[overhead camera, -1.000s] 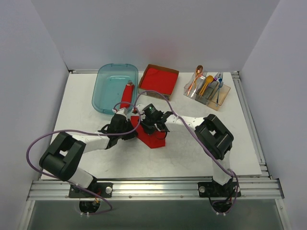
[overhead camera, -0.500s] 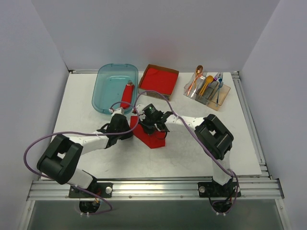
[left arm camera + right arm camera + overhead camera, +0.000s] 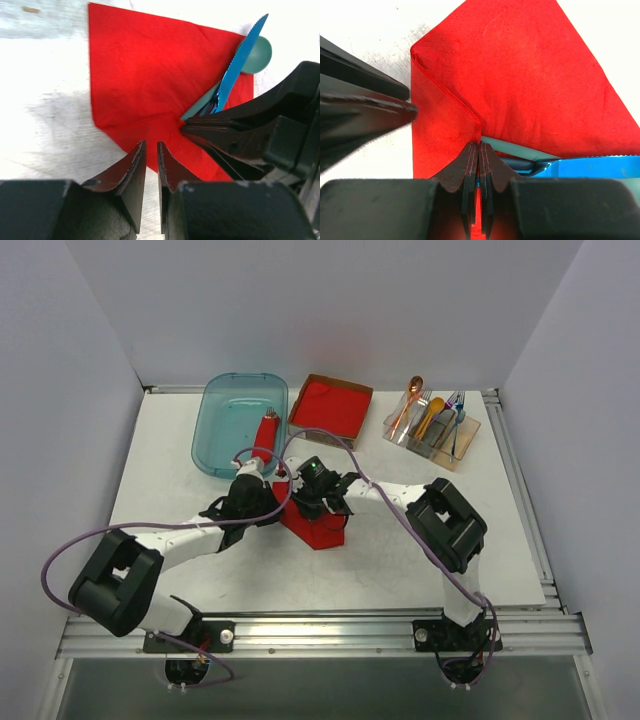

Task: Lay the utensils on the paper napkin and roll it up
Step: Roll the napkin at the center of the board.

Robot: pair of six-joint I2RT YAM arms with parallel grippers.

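Under the paper napkin (image 3: pixel 318 530), table (image 3: pixel 380 560): one white top, everything sits on it.
Teal bin (image 3: pixel 225 430): one, behind the napkin to its left. A red roll (image 3: pixel 266 432) lies at its rim, so I'm guessing finished rolls go there.
Red stack (image 3: pixel 330 405): one, straight behind the napkin, probably spare sheets.
Clear holder (image 3: pixel 432 435): one, behind the napkin to its right, with spare cutlery standing in it.
Paper napkin: one sheet, mostly flat with one corner folded over. Looks like the roll is only just starting.
Left gripper (image 3: pixel 150 162): over the napkin's edge, jaws a narrow slit with nothing in them, likely lining up to nip the paper.
Right gripper (image 3: pixel 479 147): jaws closed tight at the napkin's crease, beside the handles. Can't tell if paper's caught.
Utensils (image 3: pixel 225 85): three, blue knife (image 3: pixel 240 55) across teal spoon (image 3: pixel 257 54) and a dark blue-handled one, on the napkin, bowl and blade tip poking past its edge.
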